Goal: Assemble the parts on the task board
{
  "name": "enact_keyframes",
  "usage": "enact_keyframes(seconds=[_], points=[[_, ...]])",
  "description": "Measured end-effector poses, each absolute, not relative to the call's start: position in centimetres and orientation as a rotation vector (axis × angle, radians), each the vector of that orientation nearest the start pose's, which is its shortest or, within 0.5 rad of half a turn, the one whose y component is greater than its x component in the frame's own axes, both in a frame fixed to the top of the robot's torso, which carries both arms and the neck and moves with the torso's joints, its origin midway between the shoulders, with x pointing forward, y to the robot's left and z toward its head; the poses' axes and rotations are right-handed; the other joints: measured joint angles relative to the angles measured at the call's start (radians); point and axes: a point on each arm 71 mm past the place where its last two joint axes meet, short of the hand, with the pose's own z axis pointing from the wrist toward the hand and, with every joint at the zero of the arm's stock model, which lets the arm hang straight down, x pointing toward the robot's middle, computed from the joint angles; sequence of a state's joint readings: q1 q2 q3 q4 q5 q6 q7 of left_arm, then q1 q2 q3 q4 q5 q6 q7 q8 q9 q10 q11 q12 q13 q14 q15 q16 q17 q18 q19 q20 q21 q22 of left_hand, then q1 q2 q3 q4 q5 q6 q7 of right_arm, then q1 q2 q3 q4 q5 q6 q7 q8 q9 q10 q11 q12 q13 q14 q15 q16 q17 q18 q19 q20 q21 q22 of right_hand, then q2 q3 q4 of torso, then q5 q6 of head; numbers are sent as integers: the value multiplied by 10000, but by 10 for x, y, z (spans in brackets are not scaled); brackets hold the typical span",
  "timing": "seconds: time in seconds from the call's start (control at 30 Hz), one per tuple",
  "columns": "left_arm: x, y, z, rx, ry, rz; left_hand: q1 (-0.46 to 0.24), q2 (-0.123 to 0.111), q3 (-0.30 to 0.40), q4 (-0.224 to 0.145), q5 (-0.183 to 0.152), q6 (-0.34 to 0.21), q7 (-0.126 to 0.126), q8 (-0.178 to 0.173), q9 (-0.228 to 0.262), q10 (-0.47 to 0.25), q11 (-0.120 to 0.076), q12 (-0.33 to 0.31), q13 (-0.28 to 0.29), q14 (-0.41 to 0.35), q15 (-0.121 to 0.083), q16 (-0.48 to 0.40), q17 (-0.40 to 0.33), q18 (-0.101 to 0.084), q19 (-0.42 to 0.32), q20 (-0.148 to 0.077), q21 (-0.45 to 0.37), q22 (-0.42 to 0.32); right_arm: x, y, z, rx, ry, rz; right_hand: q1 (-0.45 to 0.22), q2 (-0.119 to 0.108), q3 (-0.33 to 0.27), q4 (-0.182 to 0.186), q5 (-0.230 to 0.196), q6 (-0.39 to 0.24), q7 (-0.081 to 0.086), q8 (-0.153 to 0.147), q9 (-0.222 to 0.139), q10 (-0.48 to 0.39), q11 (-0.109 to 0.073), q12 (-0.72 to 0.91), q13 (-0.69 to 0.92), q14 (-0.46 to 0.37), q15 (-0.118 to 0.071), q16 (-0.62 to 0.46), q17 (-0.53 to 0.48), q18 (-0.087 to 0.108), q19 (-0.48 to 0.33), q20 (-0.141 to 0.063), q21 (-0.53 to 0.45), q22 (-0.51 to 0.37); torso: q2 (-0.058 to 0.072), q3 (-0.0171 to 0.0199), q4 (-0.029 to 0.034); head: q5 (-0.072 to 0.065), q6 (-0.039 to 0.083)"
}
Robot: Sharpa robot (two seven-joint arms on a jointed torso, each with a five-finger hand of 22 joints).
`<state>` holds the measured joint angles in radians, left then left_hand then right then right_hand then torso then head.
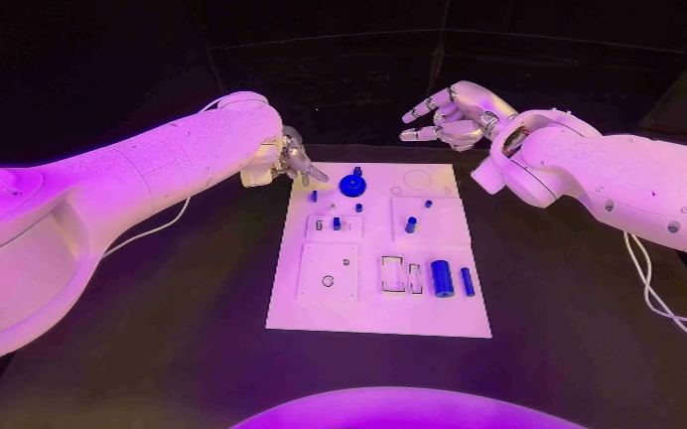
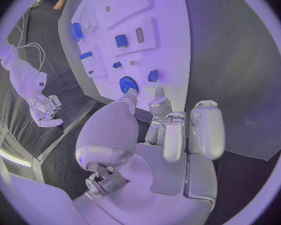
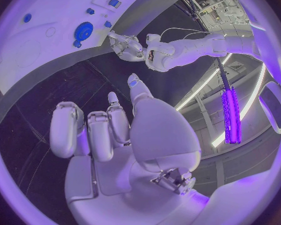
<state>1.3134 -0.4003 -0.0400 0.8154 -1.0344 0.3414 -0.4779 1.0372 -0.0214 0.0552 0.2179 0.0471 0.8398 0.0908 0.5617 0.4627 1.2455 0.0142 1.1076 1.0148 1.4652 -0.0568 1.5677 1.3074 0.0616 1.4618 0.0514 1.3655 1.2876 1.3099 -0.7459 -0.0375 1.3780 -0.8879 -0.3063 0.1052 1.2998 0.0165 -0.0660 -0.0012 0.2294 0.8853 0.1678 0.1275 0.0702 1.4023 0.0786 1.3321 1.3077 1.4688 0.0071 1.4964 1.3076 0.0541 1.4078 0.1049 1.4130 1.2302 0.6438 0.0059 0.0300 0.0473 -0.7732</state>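
The white task board lies in the middle of the black table. A blue gear stands near its far edge, two blue cylinders lie near its right side, and several small blue pieces sit between them. My left hand hovers at the board's far left corner, fingers apart and pointing down, holding nothing; a small blue piece lies just below it. The left wrist view shows its fingertips close to the gear. My right hand is raised beyond the board's far edge, fingers spread and empty.
Empty cut-outs and round recesses mark the board. A thin cable hangs beside the right arm and another runs under the left arm. Black table surrounds the board on all sides.
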Motion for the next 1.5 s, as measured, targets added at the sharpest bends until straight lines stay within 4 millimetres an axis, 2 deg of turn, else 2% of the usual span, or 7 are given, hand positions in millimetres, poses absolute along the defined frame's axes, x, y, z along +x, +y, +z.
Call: enact_keyframes(seconds=[0.23, 0.67, 0.93, 1.07, 1.5], points=[[595, 191, -207, -2776, 23668, -2377, 102, 102, -82, -28, 0, 74, -68, 0, -49, 35, -36, 0, 16, 0, 0, 0, 0, 0, 4, 4, -1, 30, 529, -191, -134, 2377, 16069, 10252, 1, -1, 0, 0, 0, 0, 0, 0, 1, 0, 0, 0, 0, 0, 0, 0, -1, 1, 0, 0, 0, 1, 0, 4, 0, -2, -7], [594, 188, -216, -2700, 23910, -2280, 150, 150, -137, -29, 0, 146, -69, 0, -87, 34, -35, 37, 19, 0, 0, 0, 0, -1, 4, 4, 56, 71, 530, -189, -135, 2327, 16081, 10275, 1, -2, 1, 0, 0, 0, 0, 0, 2, 0, 0, 0, 0, 0, 0, 0, -2, 1, 0, 0, 0, 1, 0, 6, 5, -1, -21], [594, 189, -217, -2674, 23999, -2236, 321, 321, -219, -111, 0, 217, -70, 0, -154, 71, -72, 77, 27, 0, -1, 0, 0, 0, 4, 4, 55, 106, 530, -189, -135, 2316, 16086, 10277, 1, -2, 1, 0, 0, 0, 0, 0, 2, 0, 0, 0, 0, 0, 0, 0, -2, 0, 1, 0, 0, 2, 0, 6, 11, -1, -32], [593, 188, -218, -2631, 24050, -2239, 365, 292, -247, -139, 0, 217, -71, 0, -171, 71, -72, 78, 26, 0, 0, 0, 0, 0, 4, 3, 56, 105, 530, -189, -135, 2311, 16089, 10279, 1, -2, 1, 1, 0, 0, 0, 0, 2, 0, 0, 0, 0, 0, 0, 0, -2, 0, 1, 1, 0, 2, 0, 6, 12, 4, -34], [593, 186, -220, -2561, 24143, -2250, 471, 397, -274, -167, 0, 272, -84, 1, -205, 70, -72, 77, 39, 0, -1, 0, 0, 0, 4, 4, 56, 124, 530, -187, -135, 2288, 16099, 10301, 1, -2, 1, 1, 0, 0, 0, 0, 2, 0, 0, 0, 0, 0, 0, 0, -3, 0, 1, 1, 0, 2, 0, 9, 15, 12, -17]])
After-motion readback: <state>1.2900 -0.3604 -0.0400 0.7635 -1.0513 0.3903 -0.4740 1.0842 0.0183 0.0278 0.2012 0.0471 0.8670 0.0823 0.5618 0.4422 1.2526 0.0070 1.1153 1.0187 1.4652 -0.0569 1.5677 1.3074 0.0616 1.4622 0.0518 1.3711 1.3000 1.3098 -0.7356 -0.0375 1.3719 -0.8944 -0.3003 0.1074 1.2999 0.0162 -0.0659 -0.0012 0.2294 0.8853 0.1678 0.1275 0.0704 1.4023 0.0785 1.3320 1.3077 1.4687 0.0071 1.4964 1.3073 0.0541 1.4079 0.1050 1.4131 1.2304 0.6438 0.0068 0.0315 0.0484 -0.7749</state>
